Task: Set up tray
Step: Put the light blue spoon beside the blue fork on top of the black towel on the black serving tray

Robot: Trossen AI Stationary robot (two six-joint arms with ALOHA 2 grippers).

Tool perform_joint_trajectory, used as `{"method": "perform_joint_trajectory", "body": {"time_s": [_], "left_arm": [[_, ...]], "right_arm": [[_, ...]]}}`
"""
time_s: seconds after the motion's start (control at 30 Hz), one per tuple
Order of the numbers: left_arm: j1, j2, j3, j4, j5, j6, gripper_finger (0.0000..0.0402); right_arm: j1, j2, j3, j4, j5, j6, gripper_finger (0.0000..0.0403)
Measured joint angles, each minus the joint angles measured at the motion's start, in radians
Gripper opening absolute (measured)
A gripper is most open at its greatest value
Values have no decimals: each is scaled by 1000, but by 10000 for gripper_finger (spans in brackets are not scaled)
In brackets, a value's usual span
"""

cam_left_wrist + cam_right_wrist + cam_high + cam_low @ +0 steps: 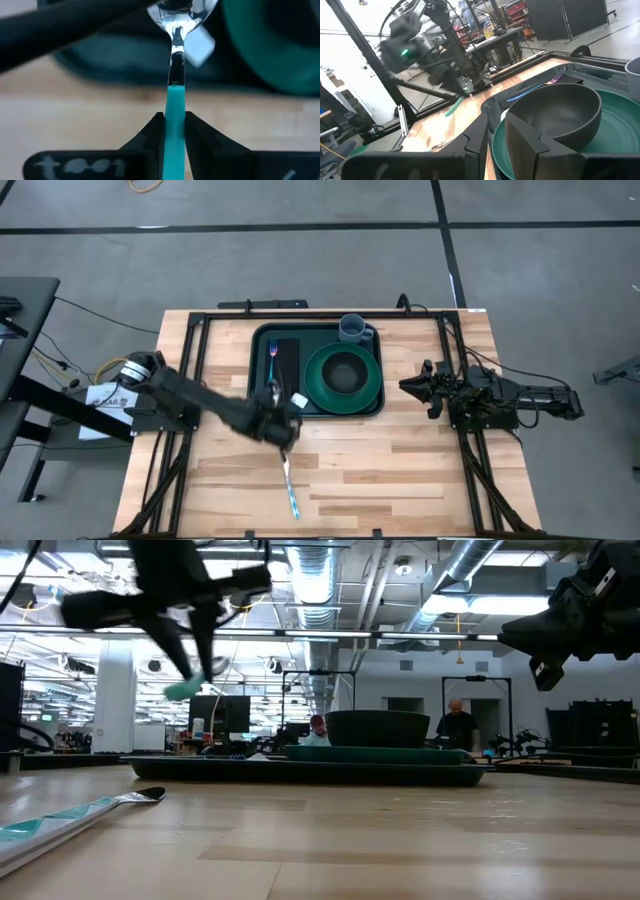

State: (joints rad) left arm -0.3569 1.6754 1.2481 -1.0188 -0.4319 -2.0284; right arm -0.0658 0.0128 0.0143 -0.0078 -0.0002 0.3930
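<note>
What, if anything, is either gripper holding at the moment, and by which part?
The left gripper holds a spoon by its teal handle. The right gripper holds nothing.

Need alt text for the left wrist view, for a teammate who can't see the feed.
The left hand is shut on the teal handle of a spoon, whose shiny bowl points ahead toward the dark green tray on the wooden table. A green plate lies in the tray, off to one side of the spoon.
</note>
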Motion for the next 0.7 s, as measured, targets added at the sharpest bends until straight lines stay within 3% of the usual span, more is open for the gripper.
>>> {"method": "perform_joint_trajectory", "body": {"time_s": [0.2,0.43,0.7], "left_arm": [[213,-32,1,-11,13,273,39],[473,-33,1,27,114,598,40],[675,-28,2,130,179,793,40]], "right_arm": [[0,0,0,0,0,0,59],[0,0,0,0,0,0,59],[0,0,0,0,0,0,59]]}}
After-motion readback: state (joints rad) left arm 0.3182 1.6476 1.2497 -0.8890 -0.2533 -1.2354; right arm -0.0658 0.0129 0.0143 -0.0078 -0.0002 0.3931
